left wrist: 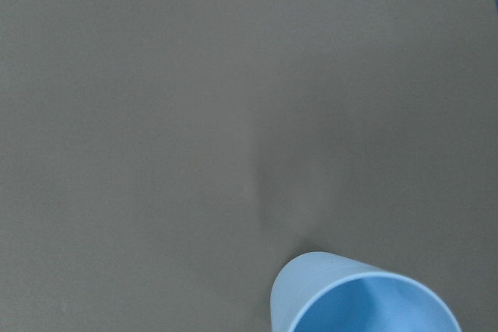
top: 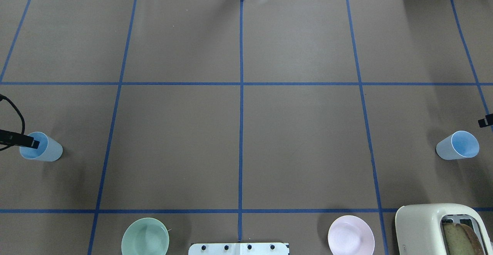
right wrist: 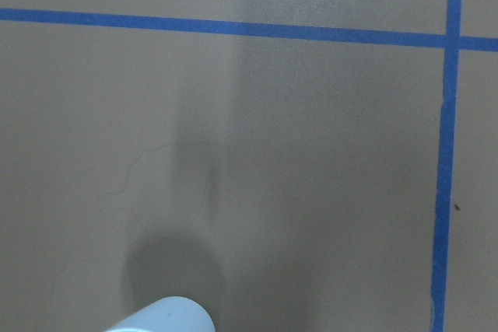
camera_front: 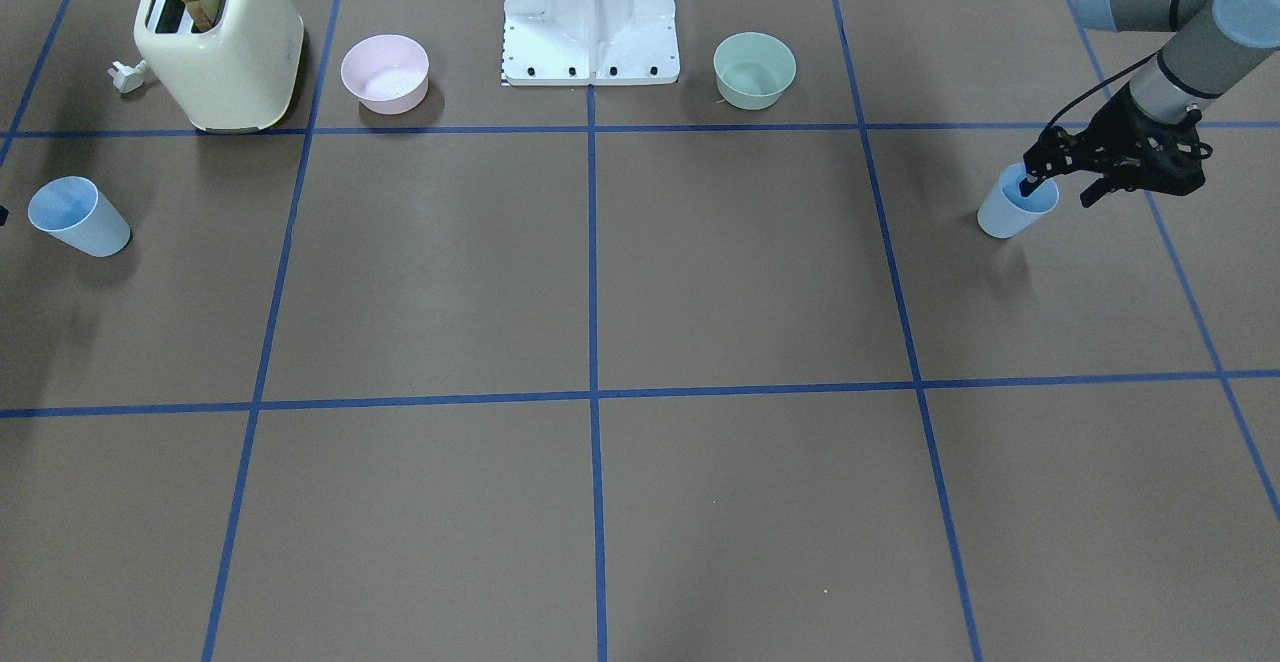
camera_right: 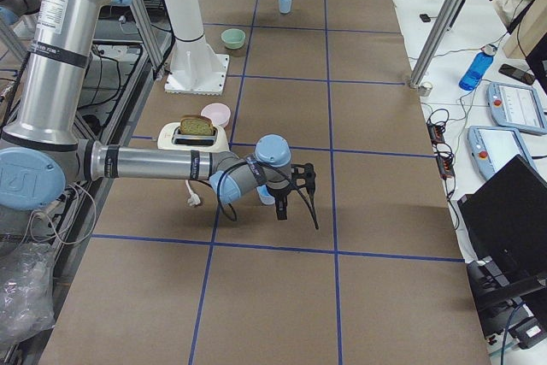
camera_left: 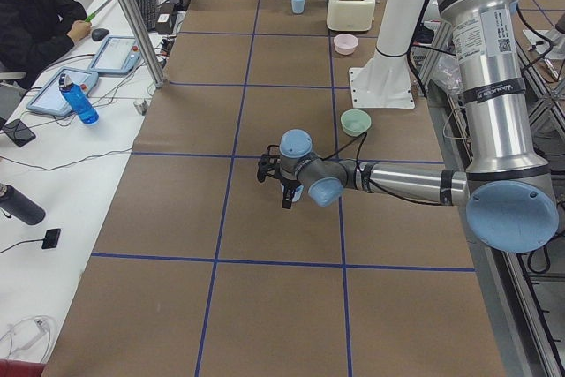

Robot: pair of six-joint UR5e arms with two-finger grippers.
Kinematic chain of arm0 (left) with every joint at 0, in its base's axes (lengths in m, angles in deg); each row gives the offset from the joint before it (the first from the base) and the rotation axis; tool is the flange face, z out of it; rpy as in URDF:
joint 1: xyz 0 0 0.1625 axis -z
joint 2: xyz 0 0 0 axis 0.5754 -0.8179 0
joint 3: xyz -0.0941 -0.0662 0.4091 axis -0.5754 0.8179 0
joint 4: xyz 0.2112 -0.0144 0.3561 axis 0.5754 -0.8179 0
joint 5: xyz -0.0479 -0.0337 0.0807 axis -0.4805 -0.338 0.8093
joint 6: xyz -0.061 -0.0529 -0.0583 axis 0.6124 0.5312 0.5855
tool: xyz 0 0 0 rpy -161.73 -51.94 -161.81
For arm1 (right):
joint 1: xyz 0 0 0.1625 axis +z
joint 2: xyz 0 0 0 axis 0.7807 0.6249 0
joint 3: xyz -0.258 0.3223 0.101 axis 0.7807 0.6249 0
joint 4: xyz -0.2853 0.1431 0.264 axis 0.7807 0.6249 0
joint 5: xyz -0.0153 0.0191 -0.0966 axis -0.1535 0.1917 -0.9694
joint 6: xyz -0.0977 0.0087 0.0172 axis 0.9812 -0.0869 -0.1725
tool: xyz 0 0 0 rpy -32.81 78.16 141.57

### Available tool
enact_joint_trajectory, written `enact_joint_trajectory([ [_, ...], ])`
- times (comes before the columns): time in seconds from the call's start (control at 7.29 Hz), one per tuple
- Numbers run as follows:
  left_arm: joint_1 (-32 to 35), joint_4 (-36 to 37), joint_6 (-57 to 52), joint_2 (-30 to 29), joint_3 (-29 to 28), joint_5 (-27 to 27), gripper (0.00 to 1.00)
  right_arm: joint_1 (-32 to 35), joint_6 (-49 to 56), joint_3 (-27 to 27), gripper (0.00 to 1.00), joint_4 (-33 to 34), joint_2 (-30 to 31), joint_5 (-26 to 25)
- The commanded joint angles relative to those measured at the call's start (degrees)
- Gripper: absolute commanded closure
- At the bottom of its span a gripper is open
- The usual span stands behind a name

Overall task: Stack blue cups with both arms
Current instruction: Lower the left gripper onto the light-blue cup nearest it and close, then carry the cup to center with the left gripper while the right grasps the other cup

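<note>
Grasping step: my left hand (camera_front: 1058,192) was apart, one finger inside its blue cup (camera_front: 1003,219) on the surface (camera_front: 700,272). My right hand (top: 485,121), near the other blue cup (top: 448,150), I couldn't tell. Next, I judged: clamp, lift.

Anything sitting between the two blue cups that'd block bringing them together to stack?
Nothing visible. Only bare mat lies between the left blue cup and the right blue cup. The mint bowl, pink bowl and toaster sit nearer the white base mount, off that line.
</note>
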Motion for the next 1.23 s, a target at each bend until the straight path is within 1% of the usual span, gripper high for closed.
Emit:
enact_joint_trajectory([
  [0.0, -0.3, 0.0, 0.0, -0.2, -0.1, 0.3, 0.51, 0.0, 0.0, -0.1, 0.0, 0.0, 0.0, 0.1],
  [0.27, -1.3, 0.1, 0.0, -0.4, -0.2, 0.3, 1.0, 0.0, -0.1, -0.2, 0.0, 0.0, 0.0, 0.4],
  [0.55, -1.3, 0.1, 0.4, -1.3, 0.1, 0.3, 1.0, 0.0, -0.1, -0.2, 0.0, 0.0, 0.0, 0.4],
  [0.82, -1.2, 1.7, 0.7, -4.1, 0.3, -1.7, 1.0, -0.7, -1.1, -0.1, 0.0, -0.6, 0.2, 0.4],
  [0.96, -1.0, 5.6, 0.8, -6.6, 1.5, -3.1, 1.0, -2.4, -4.3, -0.1, 0.0, -2.4, 0.2, 0.2],
  [1.1, -1.0, 11.4, 0.9, -9.4, 3.8, -3.1, 1.0, -3.8, -5.5, 0.0, 0.0, -4.4, 1.0, -0.1],
])
